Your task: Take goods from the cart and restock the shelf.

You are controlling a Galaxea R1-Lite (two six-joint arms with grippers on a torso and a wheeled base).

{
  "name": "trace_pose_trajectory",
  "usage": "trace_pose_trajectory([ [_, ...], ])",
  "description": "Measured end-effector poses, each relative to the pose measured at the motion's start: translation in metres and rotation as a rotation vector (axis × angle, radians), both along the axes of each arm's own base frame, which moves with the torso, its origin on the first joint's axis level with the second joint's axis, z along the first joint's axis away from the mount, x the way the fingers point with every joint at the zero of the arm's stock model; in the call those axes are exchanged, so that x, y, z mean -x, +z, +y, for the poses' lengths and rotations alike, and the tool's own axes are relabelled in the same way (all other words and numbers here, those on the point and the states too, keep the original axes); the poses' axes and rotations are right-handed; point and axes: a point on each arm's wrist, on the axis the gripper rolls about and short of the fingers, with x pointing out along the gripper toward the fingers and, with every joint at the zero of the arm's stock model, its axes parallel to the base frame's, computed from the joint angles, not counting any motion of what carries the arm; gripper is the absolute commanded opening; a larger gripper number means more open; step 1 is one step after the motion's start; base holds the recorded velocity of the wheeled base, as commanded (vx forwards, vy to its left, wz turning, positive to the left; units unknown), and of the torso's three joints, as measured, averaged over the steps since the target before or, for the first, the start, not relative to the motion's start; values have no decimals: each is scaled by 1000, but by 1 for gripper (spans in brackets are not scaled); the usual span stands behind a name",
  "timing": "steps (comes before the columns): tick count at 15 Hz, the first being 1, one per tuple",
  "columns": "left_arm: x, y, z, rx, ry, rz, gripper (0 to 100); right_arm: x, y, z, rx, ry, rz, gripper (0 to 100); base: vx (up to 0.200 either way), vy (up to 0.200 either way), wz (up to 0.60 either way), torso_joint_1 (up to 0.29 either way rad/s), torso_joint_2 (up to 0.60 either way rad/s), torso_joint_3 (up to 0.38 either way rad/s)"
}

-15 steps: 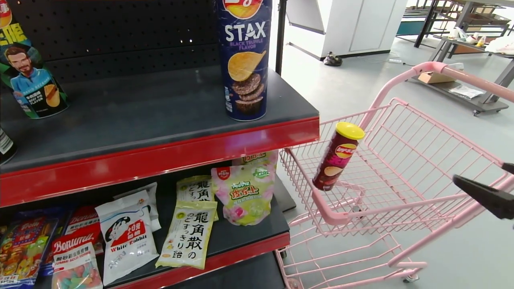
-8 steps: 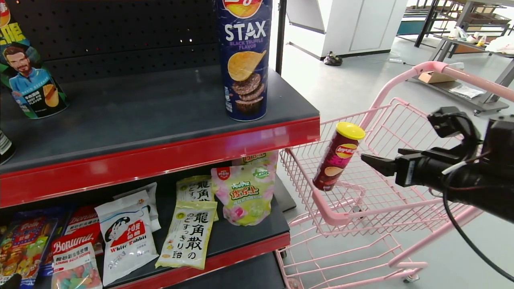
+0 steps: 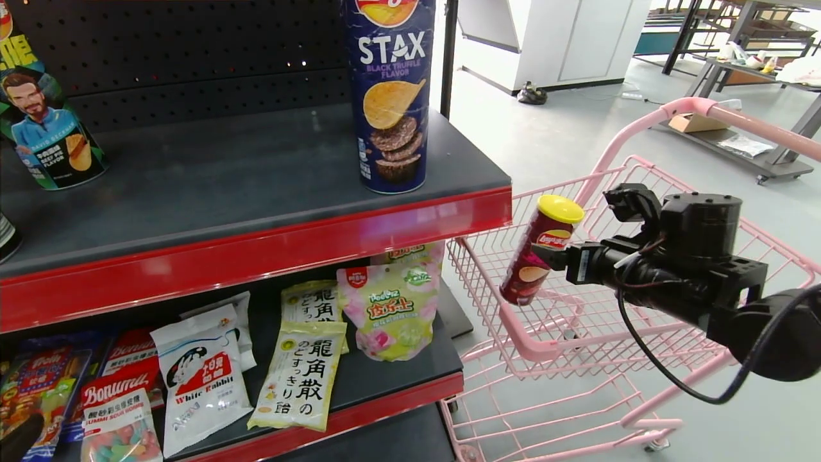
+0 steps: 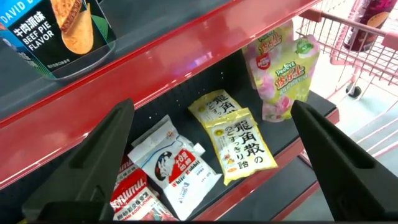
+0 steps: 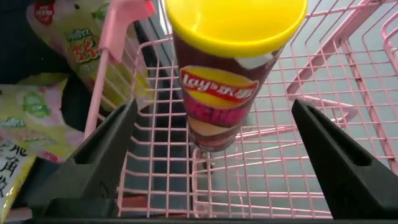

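Left gripper [image 4: 211, 155] at my 8 o'clock: I read its fingers apart, before the flat yellow snack bags [image 4: 239, 140]. Right gripper [image 5: 217, 168] at 3 o'clock, fingers spread wide around the maroon cylindrical chip can with yellow lid [image 3: 527, 277], not clamped. Can leans tilted in the pink wire cart [image 3: 521, 344], at the corner nearest the red-edged dark metal shelf [image 3: 256, 253] at 10 o'clock.

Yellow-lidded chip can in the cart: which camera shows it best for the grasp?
Right wrist view: the chip can sits large and centred, framed by the open right gripper, lid and label clear. The head view shows it nearly whole, leaning in the cart corner. The left wrist view catches just its base.
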Motion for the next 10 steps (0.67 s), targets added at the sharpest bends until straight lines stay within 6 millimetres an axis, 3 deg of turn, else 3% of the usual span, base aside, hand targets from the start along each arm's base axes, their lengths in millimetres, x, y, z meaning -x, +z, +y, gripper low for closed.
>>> trace_pose_trajectory([
  [10, -4, 0, 0, -3, 14, 17, 100, -63, -19, 15, -1, -58, -15, 100, 0, 0, 0, 0, 0, 0],
])
